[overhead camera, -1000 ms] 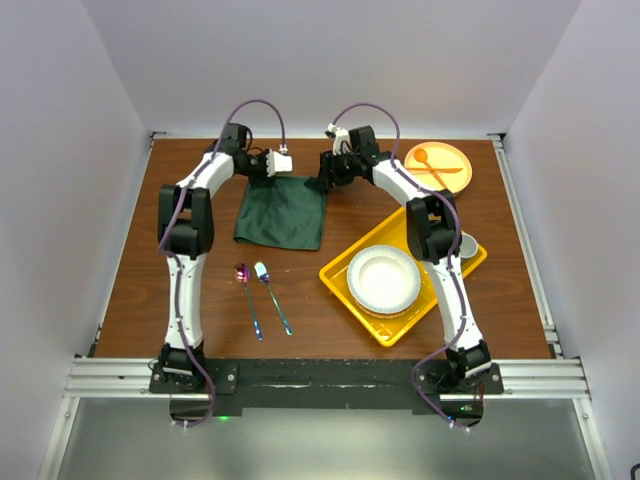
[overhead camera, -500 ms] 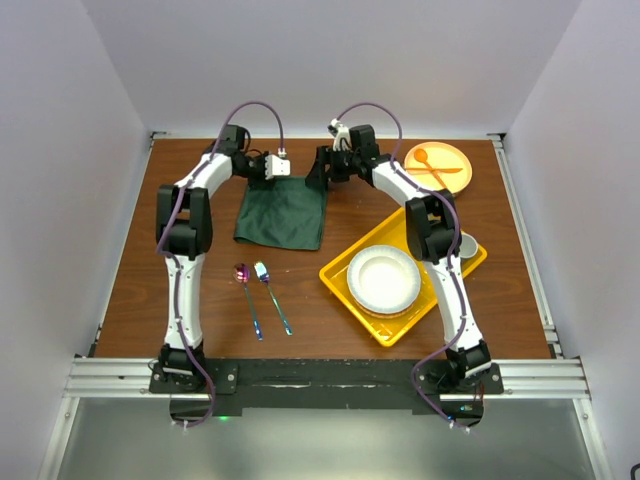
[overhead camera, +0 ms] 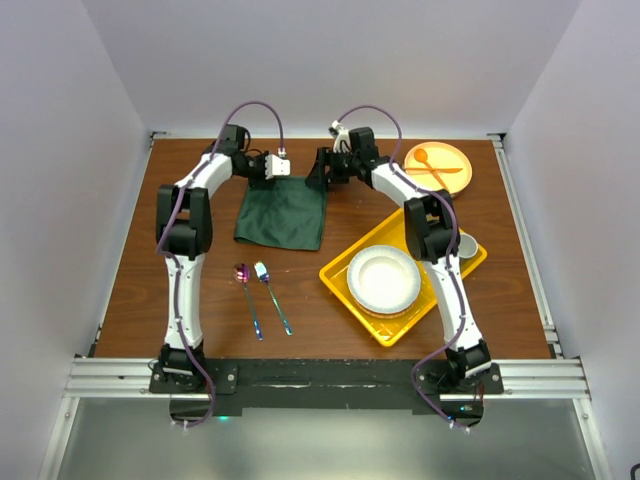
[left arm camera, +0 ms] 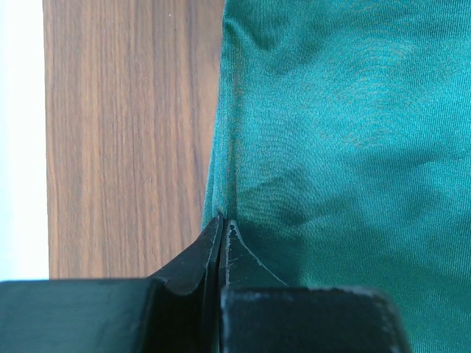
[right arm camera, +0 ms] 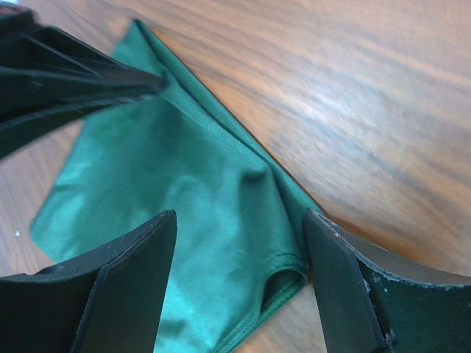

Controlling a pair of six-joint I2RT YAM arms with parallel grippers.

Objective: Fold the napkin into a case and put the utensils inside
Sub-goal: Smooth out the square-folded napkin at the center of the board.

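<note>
Left hand pinches the napkin at its far corner; right hand gapes wide and empty, so pulling may skew the fold.

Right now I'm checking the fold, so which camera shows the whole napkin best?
Top external: nearly the whole napkin shows there. Left wrist shows only part of the napkin, with the edge pinched by the left gripper. Right wrist shows one folded corner beneath the open right gripper.
</note>
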